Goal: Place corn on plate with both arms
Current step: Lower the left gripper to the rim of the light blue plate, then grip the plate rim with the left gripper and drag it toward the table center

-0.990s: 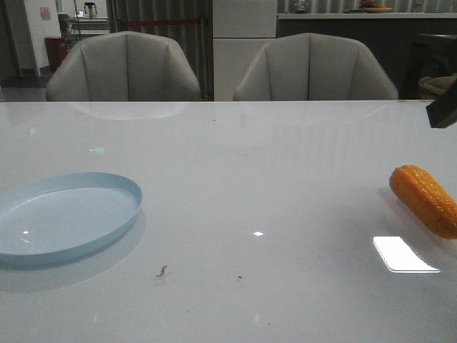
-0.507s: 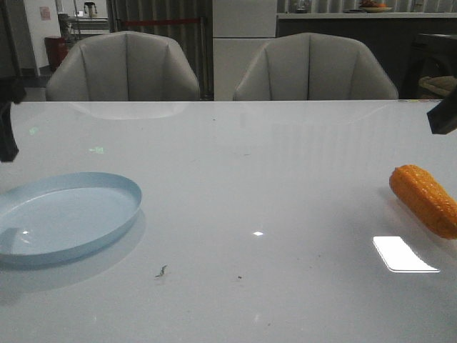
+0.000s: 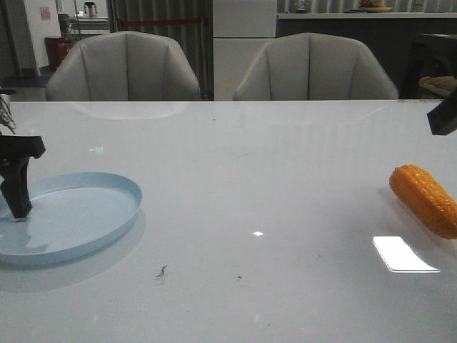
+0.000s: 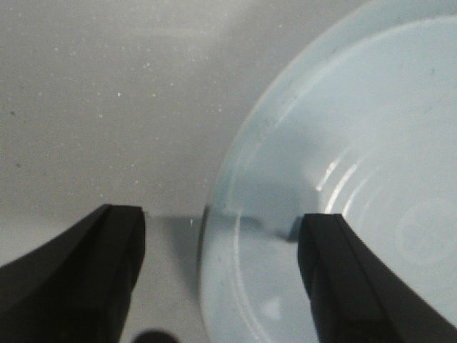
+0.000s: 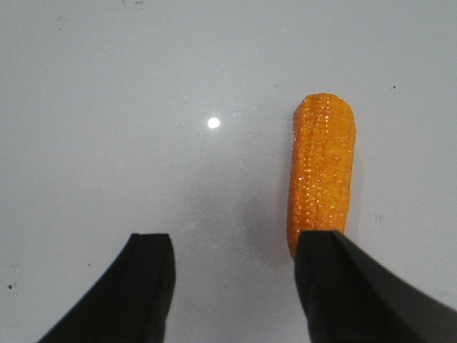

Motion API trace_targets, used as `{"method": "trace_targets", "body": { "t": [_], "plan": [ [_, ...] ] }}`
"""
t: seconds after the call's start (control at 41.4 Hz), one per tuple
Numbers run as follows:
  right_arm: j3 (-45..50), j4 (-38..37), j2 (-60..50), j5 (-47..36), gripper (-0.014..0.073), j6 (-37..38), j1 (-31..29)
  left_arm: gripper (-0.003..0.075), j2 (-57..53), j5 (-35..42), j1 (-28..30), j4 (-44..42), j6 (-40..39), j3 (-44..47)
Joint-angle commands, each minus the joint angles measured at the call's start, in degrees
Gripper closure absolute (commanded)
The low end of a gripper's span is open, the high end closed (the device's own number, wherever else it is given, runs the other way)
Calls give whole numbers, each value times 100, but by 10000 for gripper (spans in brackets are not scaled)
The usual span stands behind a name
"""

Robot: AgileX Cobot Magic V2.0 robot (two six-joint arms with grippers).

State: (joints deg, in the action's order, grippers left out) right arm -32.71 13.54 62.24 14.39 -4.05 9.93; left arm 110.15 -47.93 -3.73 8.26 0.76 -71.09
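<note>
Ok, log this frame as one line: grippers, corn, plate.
left gripper: open, straddling plate rim | right gripper: open above table | corn: on table, ungrasped

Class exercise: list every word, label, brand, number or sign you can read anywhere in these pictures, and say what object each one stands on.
No text can be read in any view.
The corn: no label or print.
The plate: plain; only a faint round mark at its centre in the left wrist view, no letters.
The table: bare of writing.
A small pinkish sheet on the far wall: too small and blurred to read.
</note>
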Motion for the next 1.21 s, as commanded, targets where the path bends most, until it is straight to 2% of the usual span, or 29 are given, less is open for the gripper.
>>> {"method": "trace_targets", "body": {
  "t": [0.0,0.266,0.435,0.531,0.894,1.039,1.184],
  "plan": [
    [-202,24,-91,-325,105,-43,12,288,-241,68,-26,138,-11,-168],
    [-202,24,-91,-263,105,-43,12,635,-209,7,-26,299,-11,-168],
    [-202,24,-91,-231,105,-43,12,627,-209,-7,-26,393,-11,-178],
    [-202,24,-91,-231,105,-43,12,627,-209,-171,-26,720,-11,-285],
    [-202,24,-91,-212,105,-43,12,627,-209,-1118,-69,1918,-11,-1863],
    [-202,24,-91,-205,105,-43,12,627,-209,-1197,-350,2043,-11,-2315],
    [-202,24,-91,-182,105,-43,12,627,-202,-1051,-868,2098,-11,-2445]
  ]
}}
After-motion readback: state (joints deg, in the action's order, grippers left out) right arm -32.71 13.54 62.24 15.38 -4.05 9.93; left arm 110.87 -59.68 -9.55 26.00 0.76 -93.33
